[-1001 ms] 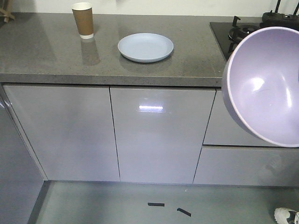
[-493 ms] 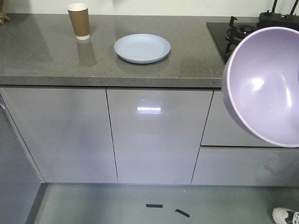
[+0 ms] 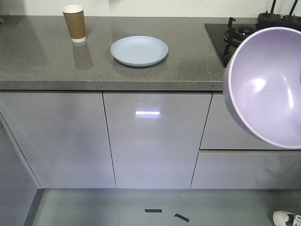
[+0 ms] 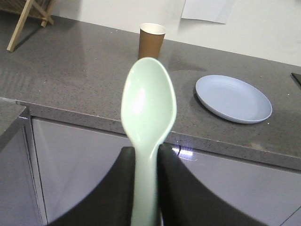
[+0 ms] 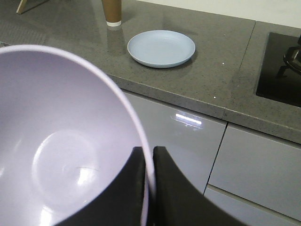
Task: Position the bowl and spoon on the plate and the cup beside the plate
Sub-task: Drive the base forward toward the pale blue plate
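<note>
1. Two things are in my grips, both held off the countertop (image 3: pixel 42 61). The left gripper (image 4: pixel 146 153) is clenched on the handle of the spoon (image 4: pixel 148 101), scoop end up.
2. My right gripper (image 5: pixel 147 155) pinches the rim of the bowl (image 5: pixel 61 155), one finger inside and one outside. The bowl is tipped on edge.
3. The plate (image 3: pixel 139 50) lies flat on the countertop.
4. The cup (image 3: pixel 74 22) stands upright near the back wall, left of the plate and apart from it.

On the counter (image 3: pixel 47 61) the cup (image 3: pixel 74 23) stands left of the plate (image 3: pixel 139 50) — hob (image 3: pixel 221 40) at far right.
</note>
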